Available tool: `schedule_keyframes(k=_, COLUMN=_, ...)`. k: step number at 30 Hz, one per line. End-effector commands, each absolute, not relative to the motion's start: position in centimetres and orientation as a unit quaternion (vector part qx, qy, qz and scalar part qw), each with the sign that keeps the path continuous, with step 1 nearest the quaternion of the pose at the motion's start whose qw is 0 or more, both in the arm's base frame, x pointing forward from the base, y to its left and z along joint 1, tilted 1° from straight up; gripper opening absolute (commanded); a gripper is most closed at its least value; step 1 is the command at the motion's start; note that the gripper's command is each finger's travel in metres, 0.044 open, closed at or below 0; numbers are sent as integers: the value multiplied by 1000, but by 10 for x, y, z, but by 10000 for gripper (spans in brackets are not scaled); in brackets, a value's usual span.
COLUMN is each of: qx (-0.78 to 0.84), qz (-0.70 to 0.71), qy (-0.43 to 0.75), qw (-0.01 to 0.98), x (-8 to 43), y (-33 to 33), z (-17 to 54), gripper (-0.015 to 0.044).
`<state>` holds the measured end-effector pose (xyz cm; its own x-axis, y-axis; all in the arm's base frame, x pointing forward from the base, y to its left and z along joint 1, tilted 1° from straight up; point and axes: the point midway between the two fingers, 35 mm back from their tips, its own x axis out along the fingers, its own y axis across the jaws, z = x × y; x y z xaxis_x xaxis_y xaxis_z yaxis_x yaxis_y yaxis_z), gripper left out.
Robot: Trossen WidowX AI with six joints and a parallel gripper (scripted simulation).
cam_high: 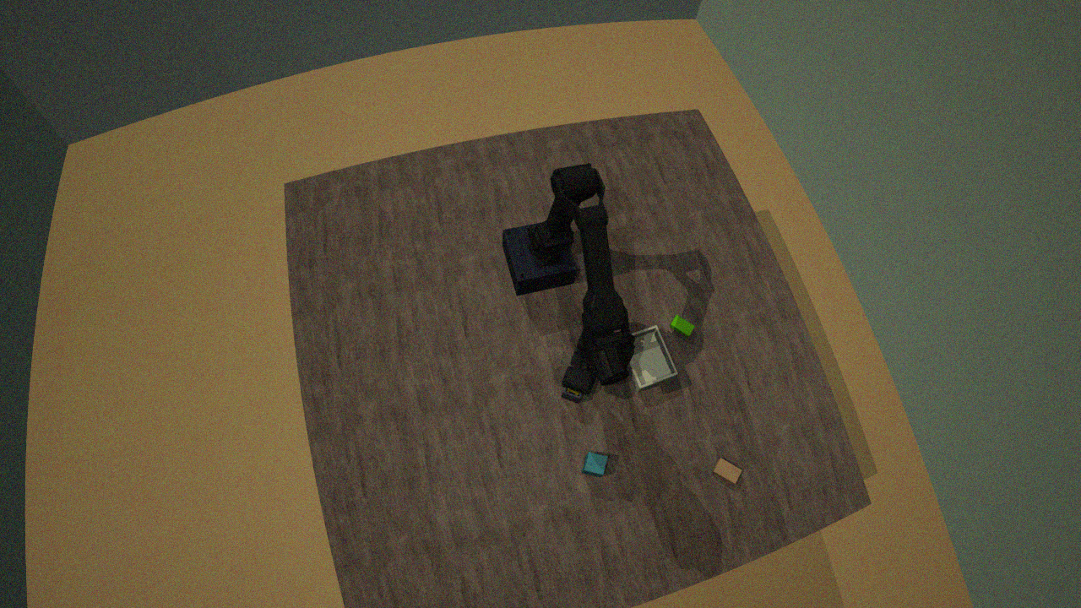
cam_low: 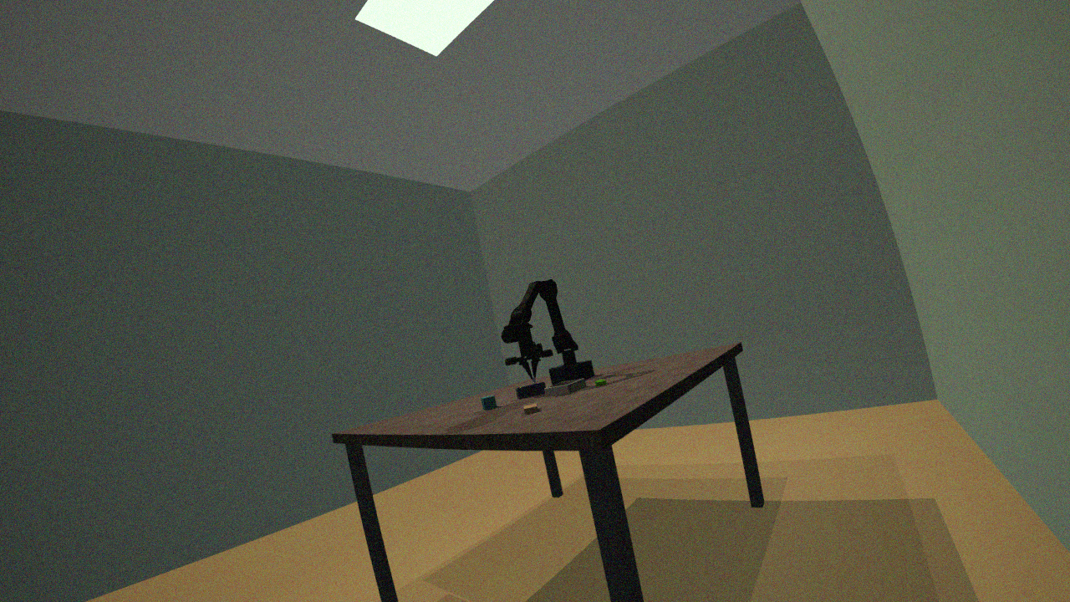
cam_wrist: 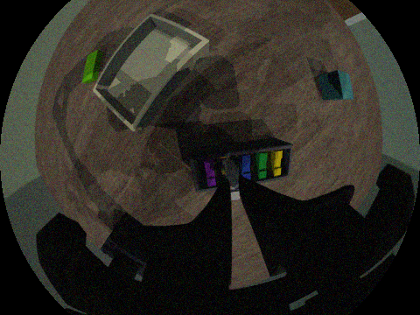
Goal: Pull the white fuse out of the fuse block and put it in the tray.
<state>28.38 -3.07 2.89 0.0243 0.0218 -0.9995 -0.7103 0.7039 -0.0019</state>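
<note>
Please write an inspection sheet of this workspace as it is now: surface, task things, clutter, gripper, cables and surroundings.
Surface: dark wood-grain table on four legs.
Fuse block: black block below the gripper, apart from the tray; purple, blue, green and yellow fuses seated in it.
White fuse: small pale piece pinched at the fingertips, raised above the block.
Tray: white-rimmed tray beside the block; no fuse in it.
Clutter: green block beside the tray; teal block and tan block farther out.
Gripper: gripper shut on the white fuse, above the fuse block.
Cables: nothing seen.
Surroundings: grey-green walls, tan floor, bright ceiling panel.
</note>
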Motion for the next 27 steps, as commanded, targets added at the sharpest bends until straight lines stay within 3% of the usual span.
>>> schedule_keyframes(k=1, qx=-268, qz=275, qy=643, qw=663, x=283, y=-31, z=31, gripper=0)
schedule_keyframes(k=27, qx=-268, qz=274, qy=643, qw=663, x=283, y=-32, z=56, gripper=0)
